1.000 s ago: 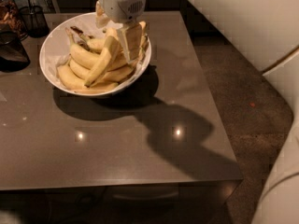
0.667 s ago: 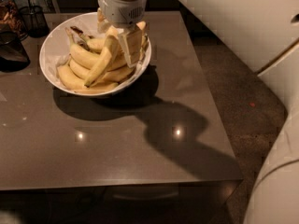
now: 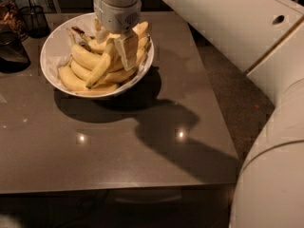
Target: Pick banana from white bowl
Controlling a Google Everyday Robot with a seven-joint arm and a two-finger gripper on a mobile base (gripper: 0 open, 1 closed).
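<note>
The white bowl stands at the table's back left, piled with yellow bananas. The banana, long and pale, leans up from the bowl's front toward the pile's top. My gripper reaches straight down from the white wrist into the middle of the pile. Its fingers are part open around the banana's upper end. The banana's lower end still rests on the other bananas. The wrist hides the back of the pile.
Dark glass containers and a wire holder stand left of the bowl. The grey table reaches to a front edge and a right edge, with floor beyond. My white arm fills the right side.
The gripper's fingers have drawn closer together around the long banana's upper end. The bowl and the pile have stayed in place.
</note>
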